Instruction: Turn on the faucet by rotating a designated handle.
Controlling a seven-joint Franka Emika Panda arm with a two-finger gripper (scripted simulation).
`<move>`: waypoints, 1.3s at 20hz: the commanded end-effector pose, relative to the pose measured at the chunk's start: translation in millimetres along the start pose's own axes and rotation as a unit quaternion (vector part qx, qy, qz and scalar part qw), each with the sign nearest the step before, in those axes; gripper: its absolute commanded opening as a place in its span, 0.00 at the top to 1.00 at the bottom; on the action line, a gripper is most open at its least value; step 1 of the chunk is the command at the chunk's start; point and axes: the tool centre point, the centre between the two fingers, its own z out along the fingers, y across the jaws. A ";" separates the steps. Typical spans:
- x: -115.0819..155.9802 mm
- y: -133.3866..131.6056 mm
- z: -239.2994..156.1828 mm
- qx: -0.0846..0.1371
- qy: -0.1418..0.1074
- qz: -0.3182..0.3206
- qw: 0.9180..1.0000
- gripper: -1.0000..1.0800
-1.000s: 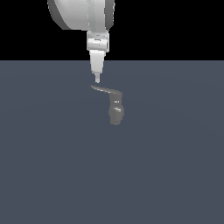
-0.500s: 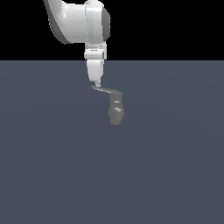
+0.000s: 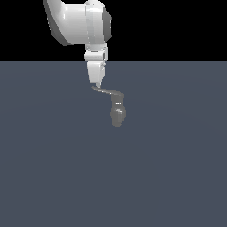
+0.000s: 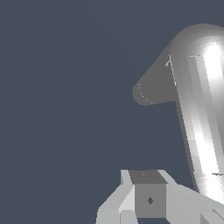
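Gripper [image 3: 97, 84]: tip at free end of handle [image 3: 107, 91]; jaw state cannot be told. Faucet [image 3: 117, 116]: upright on tabletop [image 3: 53, 168].

Flat slate-blue floor [image 3: 177, 177] filling the lower scene, plain black backdrop [image 3: 177, 26] above, even light

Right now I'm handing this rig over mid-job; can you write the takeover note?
Gripper: pointing down at the free end of the handle, at or just above its tip; contact and whether it is open or shut can't be told from either view.
Faucet: stands on the grey surface; the handle projects from its top toward the exterior view's left.
Done: the arm is positioned at the handle tip.
Left: rotate the handle to turn the faucet on. No turn has been made yet.
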 end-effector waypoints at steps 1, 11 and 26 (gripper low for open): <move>-1.2 5.6 -0.1 0.000 0.000 0.000 1.000 1.00; -5.6 29.7 0.1 0.000 0.000 0.000 1.000 1.00; -12.1 67.6 0.1 0.000 0.000 0.000 1.000 1.00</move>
